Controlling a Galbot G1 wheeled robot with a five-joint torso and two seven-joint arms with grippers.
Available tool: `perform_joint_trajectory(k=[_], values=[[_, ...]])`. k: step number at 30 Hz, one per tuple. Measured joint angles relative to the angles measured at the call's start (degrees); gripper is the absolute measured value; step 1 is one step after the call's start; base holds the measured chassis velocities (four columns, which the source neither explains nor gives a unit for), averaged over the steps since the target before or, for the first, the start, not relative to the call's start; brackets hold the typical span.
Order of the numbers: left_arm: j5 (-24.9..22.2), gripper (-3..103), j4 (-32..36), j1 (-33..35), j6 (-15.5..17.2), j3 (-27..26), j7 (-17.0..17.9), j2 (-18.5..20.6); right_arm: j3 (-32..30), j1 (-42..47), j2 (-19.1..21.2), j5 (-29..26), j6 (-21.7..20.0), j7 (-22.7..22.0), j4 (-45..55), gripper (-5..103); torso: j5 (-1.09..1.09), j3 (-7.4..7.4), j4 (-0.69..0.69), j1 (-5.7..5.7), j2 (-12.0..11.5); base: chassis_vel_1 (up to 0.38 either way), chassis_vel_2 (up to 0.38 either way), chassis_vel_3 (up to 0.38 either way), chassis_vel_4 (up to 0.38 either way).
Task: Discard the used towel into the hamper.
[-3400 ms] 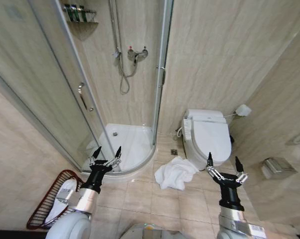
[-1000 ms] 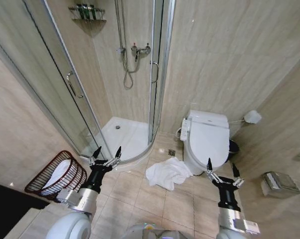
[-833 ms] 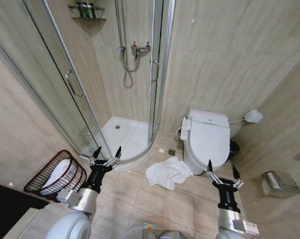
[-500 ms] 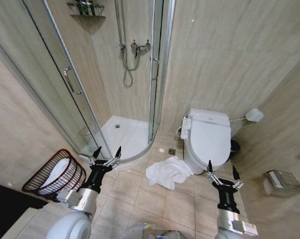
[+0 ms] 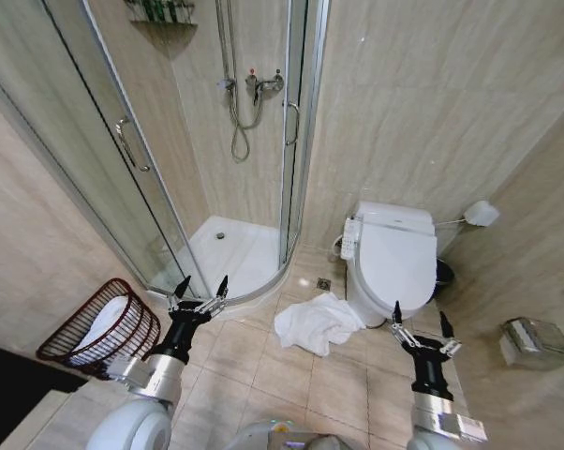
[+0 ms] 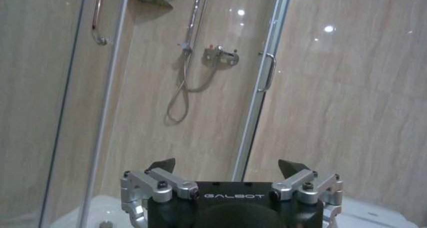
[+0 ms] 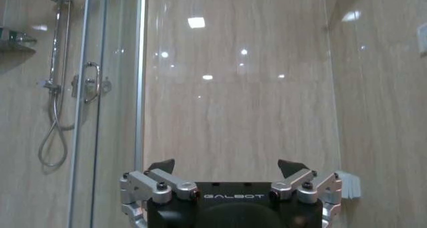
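Note:
A crumpled white towel [image 5: 315, 323] lies on the tiled floor between the shower base and the toilet. The hamper [image 5: 99, 328], a dark reddish-brown open-weave basket, stands at the left by the wall with white cloth inside. My left gripper [image 5: 200, 288] is held up open at lower left, between the hamper and the towel, nothing in it. My right gripper [image 5: 420, 320] is raised open at lower right, in front of the toilet, to the right of the towel. In the wrist views both grippers, left [image 6: 227, 166] and right [image 7: 225, 166], point at the walls with fingers spread.
A glass shower enclosure [image 5: 221, 169] with a white base fills the left and centre. The white toilet [image 5: 391, 258] stands against the wall at right, with a small dark bin [image 5: 443, 274] beside it and a paper holder [image 5: 535, 341] on the right wall. Bare tiles lie in front.
The whole picture has shifted slightly, so the camera moved: the hamper now sits a little further left and higher. Both grippers stay raised and open, and the towel lies as before.

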State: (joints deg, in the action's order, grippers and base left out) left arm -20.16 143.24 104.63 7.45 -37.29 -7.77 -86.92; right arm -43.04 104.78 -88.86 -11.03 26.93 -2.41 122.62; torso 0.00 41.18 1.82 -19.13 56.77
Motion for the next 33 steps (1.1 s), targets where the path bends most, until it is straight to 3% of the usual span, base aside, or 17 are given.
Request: perform_joint_trajectory(k=[21,26,29,33], values=[[0.0,100,0.0,0.0,0.0,0.0,0.0,0.0,0.36,1.04,-1.0,0.59,-2.54,0.04,5.77,100,0.0,-3.05,0.0,2.42,-5.48,0.0,0.0,0.0,0.0],[0.0,100,0.0,0.0,0.0,0.0,0.0,0.0,0.7,1.7,-1.4,0.06,-4.7,-0.59,8.0,100,0.0,-3.79,0.0,2.99,-6.78,0.0,0.0,0.0,0.0],[0.0,100,0.0,0.0,0.0,0.0,0.0,0.0,0.96,1.86,-1.43,-0.26,-7.04,-1.28,9.12,100,0.0,-4.17,0.0,3.29,-7.46,0.0,0.0,0.0,0.0],[0.0,100,0.0,0.0,0.0,0.0,0.0,0.0,1.63,1.75,-1.03,-3.22,-14.81,-3.74,11.58,100,-0.01,-4.98,0.0,3.89,-8.86,0.0,0.0,0.0,0.0]])
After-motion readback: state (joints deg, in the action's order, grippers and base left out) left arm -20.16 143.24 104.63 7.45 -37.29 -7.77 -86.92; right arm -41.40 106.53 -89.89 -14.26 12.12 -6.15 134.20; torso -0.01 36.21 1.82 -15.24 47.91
